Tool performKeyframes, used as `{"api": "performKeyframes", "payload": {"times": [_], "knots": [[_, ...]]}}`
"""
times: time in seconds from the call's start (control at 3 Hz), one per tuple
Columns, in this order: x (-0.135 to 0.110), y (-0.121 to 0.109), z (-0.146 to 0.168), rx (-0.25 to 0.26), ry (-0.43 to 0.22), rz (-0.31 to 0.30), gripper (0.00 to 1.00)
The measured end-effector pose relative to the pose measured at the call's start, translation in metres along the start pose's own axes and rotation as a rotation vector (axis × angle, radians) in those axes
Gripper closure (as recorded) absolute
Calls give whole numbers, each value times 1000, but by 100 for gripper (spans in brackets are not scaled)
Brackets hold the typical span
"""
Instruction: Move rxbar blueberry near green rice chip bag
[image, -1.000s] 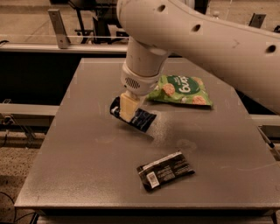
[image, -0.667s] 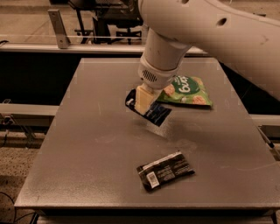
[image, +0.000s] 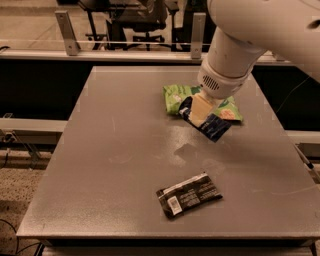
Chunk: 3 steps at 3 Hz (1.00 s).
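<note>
Moved since a second ago: gripper (image: 201, 114) and rxbar blueberry (image: 216, 129) went right, from mid-table to the near edge of the green rice chip bag (image: 174, 96); the black barcode wrapper (image: 189, 194) stayed put. Left to right now: bare grey table (image: 110, 150), then the bag lying flat toward the far side, both ends showing, the middle hidden behind my wrist (image: 225, 70) and the bar. Black wrapper sits near the front edge, well apart from everything, not my concern. Gripper is just in front of the bag, closed down on the bar. One pale finger pad (image: 200, 107) lies flat against the wrapper's face, the other is hidden behind it. Bar hangs tilted, low end to the right. The shadow (image: 186, 150) on the table below-left says it's clear of the surface. It overlaps the bag's near edge in view; can't tell if they touch. Handling guess: light, thin, fairly stiff core inside slick foil, so it could slide or swing in a pinch taken this close to one end. A hold across the short width nearer the middle would be steadier. Not fragile, so a short drop should be fine. Arm (image: 260, 25) comes in from the upper right, wrist pointing down and slightly left at the table.
</note>
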<state>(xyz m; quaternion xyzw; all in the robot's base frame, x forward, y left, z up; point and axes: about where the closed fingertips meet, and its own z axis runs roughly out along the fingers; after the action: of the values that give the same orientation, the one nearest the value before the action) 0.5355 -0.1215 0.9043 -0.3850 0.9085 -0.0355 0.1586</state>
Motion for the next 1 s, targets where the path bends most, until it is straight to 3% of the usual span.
{"api": "performKeyframes", "payload": {"times": [0.33,1.0], "knots": [[20,-15,6,17,4,42,84],[16,-30,27,15,-54,70,38]]}}
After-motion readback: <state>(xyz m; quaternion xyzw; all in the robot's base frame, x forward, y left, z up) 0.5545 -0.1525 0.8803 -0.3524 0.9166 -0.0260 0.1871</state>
